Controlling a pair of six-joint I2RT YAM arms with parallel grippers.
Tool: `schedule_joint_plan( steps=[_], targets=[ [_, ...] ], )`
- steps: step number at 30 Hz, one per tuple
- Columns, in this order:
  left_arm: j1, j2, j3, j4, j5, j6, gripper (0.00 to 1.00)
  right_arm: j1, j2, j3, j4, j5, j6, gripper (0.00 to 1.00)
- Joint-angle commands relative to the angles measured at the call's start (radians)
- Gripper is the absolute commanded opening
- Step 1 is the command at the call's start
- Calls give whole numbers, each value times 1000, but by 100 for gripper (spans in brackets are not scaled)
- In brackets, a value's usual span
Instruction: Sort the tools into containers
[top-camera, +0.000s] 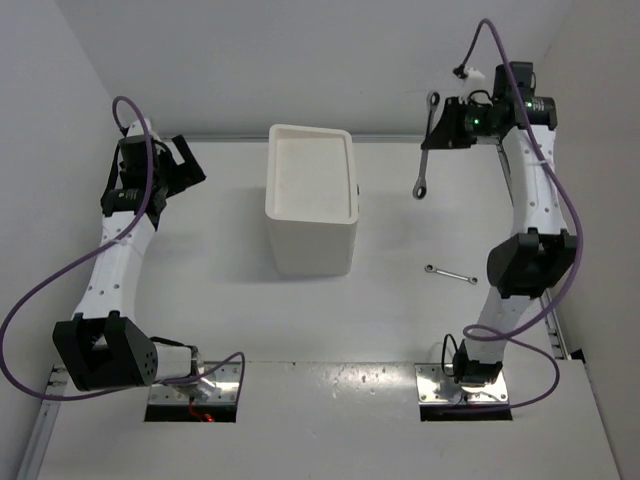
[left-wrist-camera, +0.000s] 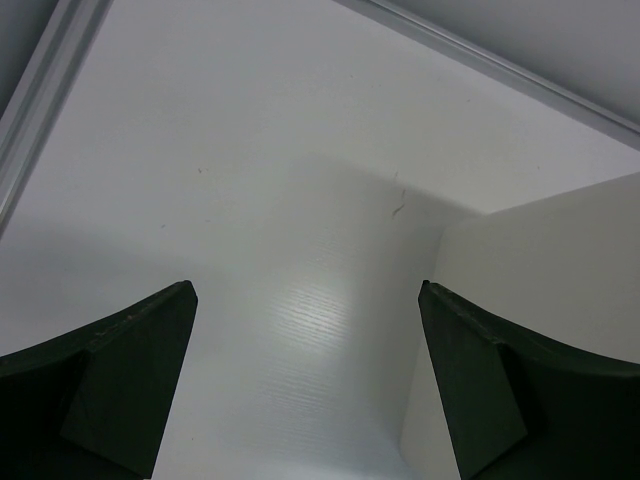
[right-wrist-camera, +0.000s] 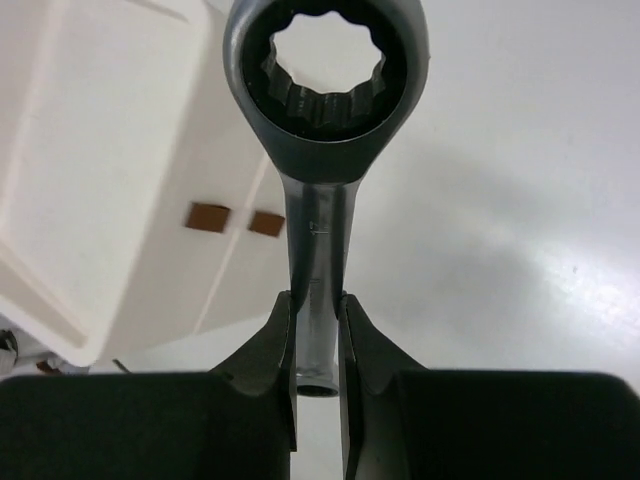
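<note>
- Nothing is showing clearly enough to be read as text, a label, a brand, a number or a sign in any of the three views.
- The wrench is showing a faint stamped mark on its shank in the right wrist view, but it is coming out too small and blurred to make out.

white table, tall white box standing mid-table, small silver wrench flat on table R of box
</note>
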Motion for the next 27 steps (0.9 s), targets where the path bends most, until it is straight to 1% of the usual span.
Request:
schedule_joint_plan(
  steps=[1,2,3,4,5,6,8,10,14,18,21,26,27],
  targets=[
    [13,-2,1,32,14,-6,100,8,-111,60,150,-107,58,0],
    [13,-2,1,32,14,-6,100,19,-111,60,181,-136,100,0],
    [13,-2,1,32,14,-6,100,19,-124,60,213,-151,100,0],
    [13,-2,1,32,14,-6,100,28,-125,71,245,-167,153,0],
    [13,7,1,32,14,-6,100,28,-135,71,312,-205,184,0],
    [13,7,1,32,14,-6,100,42,-135,80,345,-223,236,0],
    [13,7,1,32,14,-6,100,85,-135,80,432,-244,279,0],
    [13,7,1,32,14,-6,100,123,-135,100,459,-244,304,0],
    [13,7,10,32,3,3,100,247,-92,135,502,-244,327,0],
    [13,16,1,32,3,3,100,344,-48,145,477,-222,318,0],
    [13,16,1,32,-8,3,100,405,-19,154,425,-152,258,0],
    [13,16,1,32,-8,3,100,453,44,163,341,-90,160,0],
    [13,16,1,32,-8,3,100,467,58,163,315,-52,142,0]
  ],
)
